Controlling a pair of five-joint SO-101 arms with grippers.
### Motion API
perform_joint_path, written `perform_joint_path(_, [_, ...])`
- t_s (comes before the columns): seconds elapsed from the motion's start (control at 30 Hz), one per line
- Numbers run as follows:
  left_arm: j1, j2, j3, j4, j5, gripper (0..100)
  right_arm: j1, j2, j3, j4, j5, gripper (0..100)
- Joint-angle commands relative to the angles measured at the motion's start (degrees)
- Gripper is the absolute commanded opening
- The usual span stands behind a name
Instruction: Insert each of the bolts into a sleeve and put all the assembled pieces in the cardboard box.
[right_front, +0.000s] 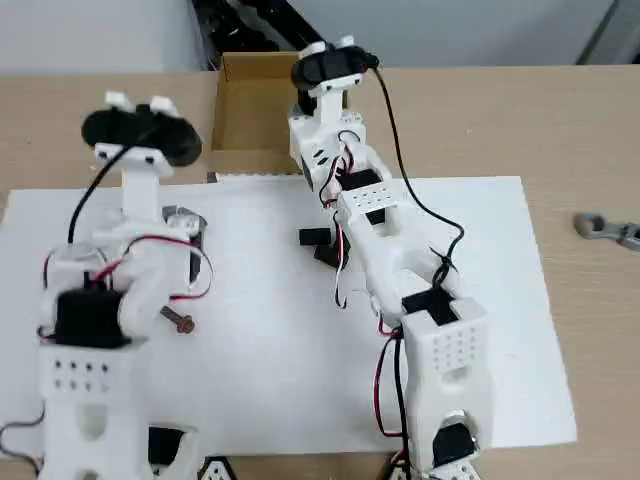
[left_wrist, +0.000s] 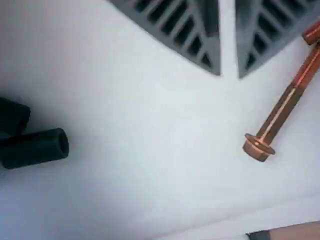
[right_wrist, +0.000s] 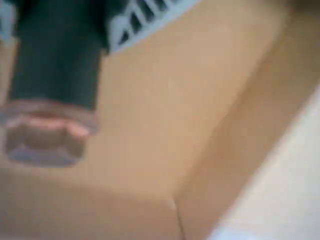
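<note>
Clamped in the right pincer (right_wrist: 70, 25), over the open cardboard box (right_front: 245, 105): a filled sleeve (right_wrist: 55, 70), black and dull, with a wide bolt head (right_wrist: 45, 132) poking out of its end; likely light and stiff, so safe to let drop a short way. Low over the white sheet (left_wrist: 150, 190), the left pincer (left_wrist: 228, 75), holding nothing, only a thin gap between the jaws. Just beside it, a loose bolt (left_wrist: 282, 107): shiny copper colour, hard metal, thin round stem, flat collar under the head; small and light, smooth, probably quick to roll; best pinched across the middle of the stem. Farther off, two empty sleeves (left_wrist: 35, 147) lying side by side: short dark tubes, dull skin, maybe plastic or rubber, less slippery; best gripped around the middle. Under it all, a pale wooden counter (right_front: 560, 110).
</note>
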Motion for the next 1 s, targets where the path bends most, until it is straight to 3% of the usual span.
perform_joint_path(0.0, [-2.81,-4.22,2.42,-3.52,0.0,1,0.31,-0.66,-4.57,-1.1,-0.35,16.6])
perform_joint_path(0.17, [-7.74,-3.52,3.3,-2.73,0.44,5,0.75,-0.66,-4.57,2.42,-0.44,16.9])
perform_joint_path(0.4, [-8.09,1.85,2.86,-2.81,0.26,10,0.57,-3.82,-4.4,4.88,-0.44,16.6])
perform_joint_path(0.6, [-8.18,15.56,-4.18,1.76,-3.6,12,1.01,-12.35,-4.4,19.21,-0.44,16.1])
perform_joint_path(0.77, [-8.0,26.73,-13.41,5.1,-5.71,12,1.71,-19.47,-4.4,32.48,-0.62,0.0])
perform_joint_path(0.97, [-8.26,38.24,-19.38,5.63,-10.55,13,3.38,-27.56,-4.22,47.08,-3.08,0.7])
